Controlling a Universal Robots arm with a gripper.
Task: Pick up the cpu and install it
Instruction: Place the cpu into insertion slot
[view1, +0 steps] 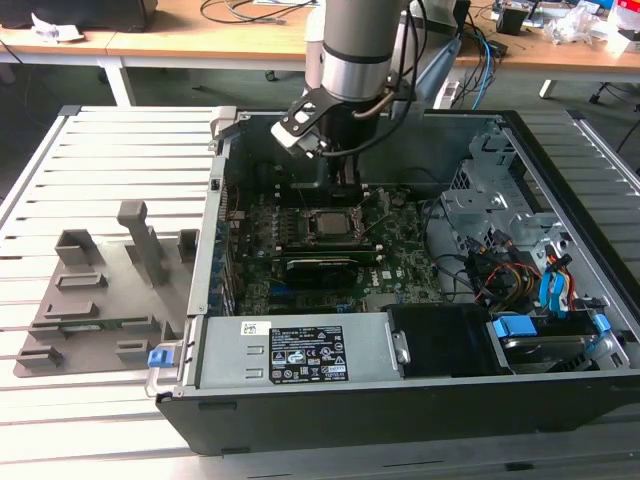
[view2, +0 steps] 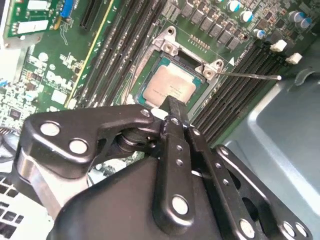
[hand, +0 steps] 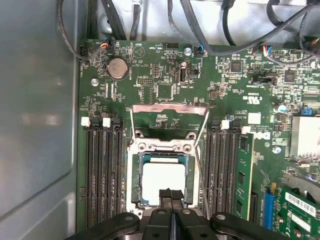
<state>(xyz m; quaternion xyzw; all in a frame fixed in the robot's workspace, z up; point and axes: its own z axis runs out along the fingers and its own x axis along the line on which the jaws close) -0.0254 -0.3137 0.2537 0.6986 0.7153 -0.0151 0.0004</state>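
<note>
Jaws pressed together with nothing between them, the gripper (hand: 170, 194) hangs low inside the open computer case (view1: 400, 410), its fingertips (view2: 173, 106) at the near edge of the cpu (hand: 162, 177). In both wrist views the cpu lies flat in the socket (hand: 134, 176), silver top up, square with the metal frame around it. Just beyond it the load plate (hand: 169, 108) stands raised, thin lever wires running down either side. Black memory slots (hand: 100, 175) flank the socket on the green motherboard (hand: 225, 80), and a coin cell battery (hand: 118, 68) sits further off near the dark cables. In the exterior view the case rests on a slatted metal table (view1: 100, 150), with a grey holder tray (view1: 100, 290) beside it on the exterior view's left.
</note>
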